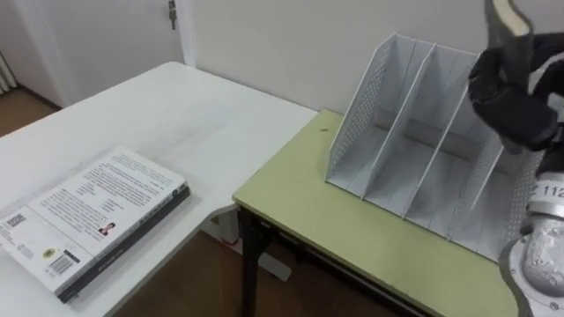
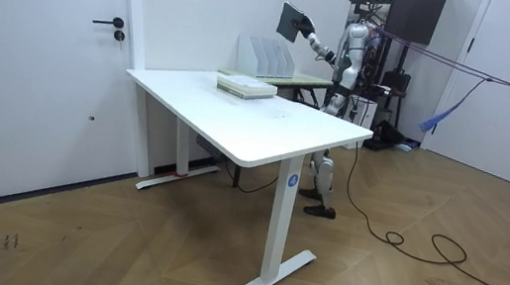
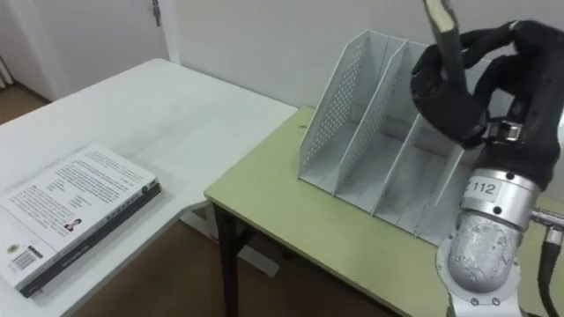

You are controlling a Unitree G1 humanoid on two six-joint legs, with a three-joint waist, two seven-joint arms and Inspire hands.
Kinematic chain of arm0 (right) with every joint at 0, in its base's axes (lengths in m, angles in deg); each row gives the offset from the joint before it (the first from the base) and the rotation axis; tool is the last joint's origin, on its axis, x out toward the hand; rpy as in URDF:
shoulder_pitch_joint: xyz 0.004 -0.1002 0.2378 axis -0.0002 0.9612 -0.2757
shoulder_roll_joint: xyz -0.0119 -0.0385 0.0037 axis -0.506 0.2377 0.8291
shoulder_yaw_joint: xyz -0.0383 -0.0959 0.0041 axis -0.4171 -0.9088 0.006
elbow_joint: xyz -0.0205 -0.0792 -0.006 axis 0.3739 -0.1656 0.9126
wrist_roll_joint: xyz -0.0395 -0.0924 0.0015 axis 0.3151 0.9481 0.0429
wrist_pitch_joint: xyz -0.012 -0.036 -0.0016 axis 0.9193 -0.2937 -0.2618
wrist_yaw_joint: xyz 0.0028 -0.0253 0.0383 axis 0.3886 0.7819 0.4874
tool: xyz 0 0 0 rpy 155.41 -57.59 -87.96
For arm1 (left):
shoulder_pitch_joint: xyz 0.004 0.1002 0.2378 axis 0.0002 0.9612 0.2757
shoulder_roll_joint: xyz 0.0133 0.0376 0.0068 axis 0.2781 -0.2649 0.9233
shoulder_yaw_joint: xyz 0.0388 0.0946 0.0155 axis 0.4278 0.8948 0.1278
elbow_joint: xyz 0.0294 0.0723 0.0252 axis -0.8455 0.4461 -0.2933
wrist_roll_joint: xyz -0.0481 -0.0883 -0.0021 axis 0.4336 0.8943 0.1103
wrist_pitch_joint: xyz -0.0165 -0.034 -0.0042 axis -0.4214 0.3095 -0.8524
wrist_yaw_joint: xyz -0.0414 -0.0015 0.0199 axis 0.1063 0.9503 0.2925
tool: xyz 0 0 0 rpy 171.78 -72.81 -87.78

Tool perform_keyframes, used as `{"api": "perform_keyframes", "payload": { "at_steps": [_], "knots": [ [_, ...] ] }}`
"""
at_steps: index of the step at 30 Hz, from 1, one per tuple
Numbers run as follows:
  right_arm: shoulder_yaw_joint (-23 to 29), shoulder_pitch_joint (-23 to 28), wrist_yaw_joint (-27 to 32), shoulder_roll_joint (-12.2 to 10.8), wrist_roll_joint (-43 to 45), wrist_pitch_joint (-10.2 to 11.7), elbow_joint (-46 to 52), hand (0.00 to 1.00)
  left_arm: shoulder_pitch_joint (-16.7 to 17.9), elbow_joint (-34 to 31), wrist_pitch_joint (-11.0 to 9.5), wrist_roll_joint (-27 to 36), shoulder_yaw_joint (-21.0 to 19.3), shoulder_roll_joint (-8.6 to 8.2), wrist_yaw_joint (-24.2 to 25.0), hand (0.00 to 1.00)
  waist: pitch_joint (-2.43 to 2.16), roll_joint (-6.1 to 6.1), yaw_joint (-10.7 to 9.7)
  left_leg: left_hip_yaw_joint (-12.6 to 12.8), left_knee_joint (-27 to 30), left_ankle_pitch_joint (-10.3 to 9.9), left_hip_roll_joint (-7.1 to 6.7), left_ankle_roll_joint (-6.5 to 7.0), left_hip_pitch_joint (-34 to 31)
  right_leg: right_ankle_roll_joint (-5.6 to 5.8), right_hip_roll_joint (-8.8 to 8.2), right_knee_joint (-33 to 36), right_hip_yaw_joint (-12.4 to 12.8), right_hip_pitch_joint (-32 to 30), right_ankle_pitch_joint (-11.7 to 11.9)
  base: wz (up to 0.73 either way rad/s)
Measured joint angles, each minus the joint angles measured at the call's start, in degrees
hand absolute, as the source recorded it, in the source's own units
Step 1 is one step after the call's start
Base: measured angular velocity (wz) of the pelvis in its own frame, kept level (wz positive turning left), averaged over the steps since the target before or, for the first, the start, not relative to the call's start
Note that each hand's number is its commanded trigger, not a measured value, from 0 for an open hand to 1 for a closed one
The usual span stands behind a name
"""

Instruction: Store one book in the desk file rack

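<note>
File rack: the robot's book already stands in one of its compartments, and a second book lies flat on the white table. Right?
No. The right eye view shows the book held up above the file rack by the right hand, not in a compartment. The second book does lie flat on the white table.

Perforated white rack (image 1: pixel 361 114) on pale green desk (image 1: pixel 335 211); held book (image 2: pixel 292 22) looks dark, perhaps black.
</note>
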Motion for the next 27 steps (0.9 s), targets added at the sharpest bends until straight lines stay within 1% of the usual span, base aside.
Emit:
{"api": "perform_keyframes", "payload": {
  "at_steps": [6,9,14,16,23,25,27],
  "knots": [
    [0.4,0.0,2.0,0.1,-0.2,0.0,0.0,1.00,-0.3,1.0,0.1,1.0,-0.5,0.02,-1.6,0.00,0.27,-0.26,0.1,-0.3,-0.2,0.0,0.04,0.00,-0.1,-0.03,-0.05,0.1,-0.2,-0.1,0.0,0.00],
    [1.9,-1.0,2.7,0.2,-0.2,0.0,0.0,1.00,-0.3,1.4,0.0,1.0,-1.6,0.01,-1.7,0.00,0.41,-0.53,0.0,-0.8,-0.2,0.0,0.06,0.00,-0.3,-0.13,-0.14,-0.5,-0.8,0.0,0.0,0.06],
    [3.0,-4.4,5.2,0.8,-1.3,0.1,0.0,1.00,-0.2,2.4,0.0,2.4,-2.1,0.12,-1.9,0.00,0.41,-0.69,0.1,-1.0,-0.2,0.0,0.12,0.00,-0.2,-0.18,-0.06,-0.8,-1.0,0.4,0.1,0.03],
    [3.0,-4.6,6.0,1.0,-1.3,0.6,0.0,1.00,-0.2,2.5,0.0,2.4,-2.1,0.29,-2.0,0.00,0.44,-0.79,0.0,-1.6,-0.1,0.0,0.11,0.00,-0.1,-0.18,-0.09,-0.9,-1.3,0.9,0.1,0.09],
    [3.0,-4.6,6.9,1.3,-3.6,0.7,0.0,1.00,-0.1,2.6,0.1,2.4,-2.1,0.29,-3.2,0.00,0.32,-0.63,0.1,-1.5,-0.1,0.0,0.13,0.00,0.0,-0.19,-0.11,-1.6,-1.6,1.1,0.2,0.01],
    [3.1,-4.6,6.8,1.5,-7.3,0.7,-0.8,1.00,-0.1,2.6,0.3,2.1,-2.2,0.28,-4.3,0.00,0.37,-0.49,0.0,-1.6,-0.1,0.0,0.15,0.00,0.0,-0.21,-0.52,-1.5,-2.0,1.3,0.3,0.02],
    [3.2,-4.6,6.6,1.5,-9.7,0.7,-2.2,1.00,-0.1,2.5,0.5,2.0,-2.3,0.32,-4.9,0.00,0.42,-0.40,0.0,-1.5,0.0,0.0,0.15,0.00,0.1,-0.21,-0.54,-1.6,-2.1,1.5,0.3,0.05]
  ]
}}
